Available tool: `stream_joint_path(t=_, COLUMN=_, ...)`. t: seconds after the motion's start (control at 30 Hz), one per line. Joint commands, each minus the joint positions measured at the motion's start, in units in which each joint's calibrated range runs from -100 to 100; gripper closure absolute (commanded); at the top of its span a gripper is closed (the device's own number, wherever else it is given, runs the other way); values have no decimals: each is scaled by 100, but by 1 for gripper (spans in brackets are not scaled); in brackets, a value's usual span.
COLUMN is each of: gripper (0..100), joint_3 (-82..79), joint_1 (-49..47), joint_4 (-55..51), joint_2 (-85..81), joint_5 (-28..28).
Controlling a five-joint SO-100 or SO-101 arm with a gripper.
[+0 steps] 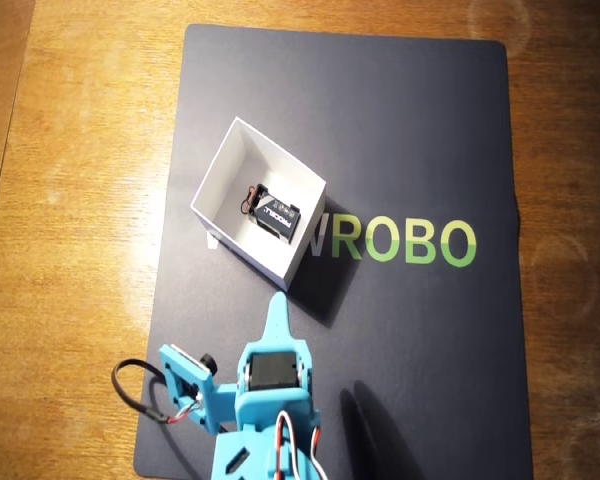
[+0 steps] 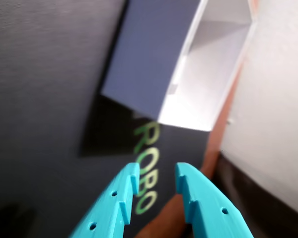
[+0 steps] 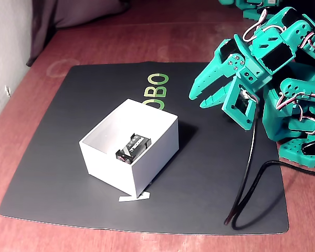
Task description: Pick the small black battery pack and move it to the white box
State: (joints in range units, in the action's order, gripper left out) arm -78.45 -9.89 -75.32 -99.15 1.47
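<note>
- From my remote seat, nearest the wrist camera I see the gripper [image 2: 156, 181]: two teal fingers with a narrow gap between them, parted and holding nothing.
- In the fixed view the gripper [image 3: 197, 100] hangs in the air above the black mat [image 3: 215, 189], to the right of the white box [image 3: 152, 157] and apart from it.
- In the overhead view the gripper's tip [image 1: 277, 305] points up the picture, just short of the box's near corner.
- A black cable [image 3: 249, 184] trails from the arm across the mat's right side in the fixed view; in the overhead view a loop of it [image 1: 130, 390] lies at the mat's lower left edge.
- The white box [image 1: 230, 170] sits on the mat, turned at an angle, open at the top, partly covering the white lettering beside green "ROBO".
- The small black battery pack [image 1: 279, 216] lies flat inside the box, against the wall toward the lettering, with its thin wire toward the box's middle; the fixed view shows it [image 3: 132, 148] there too.
- A bit of white lettering shows on the mat just beside the box's front corner in the fixed view.
- Open mat surrounds the box on every side.
- Beyond the mat's edges is bare wooden table [image 1: 70, 200], and at the far left of the fixed view, a pale wall [image 3: 5, 47].
</note>
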Motion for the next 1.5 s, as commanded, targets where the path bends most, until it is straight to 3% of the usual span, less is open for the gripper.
stream_joint_path(t=0.0, gripper=93, joint_3=13, joint_1=21, joint_4=-426, joint_2=-32, joint_5=62)
stream_joint_path(t=0.13, gripper=93, joint_3=-5, joint_1=9, joint_4=-444, joint_2=-32, joint_5=290)
stream_joint_path(t=1.47, gripper=99, joint_3=-1311, joint_1=9, joint_4=100, joint_2=-15, joint_5=252)
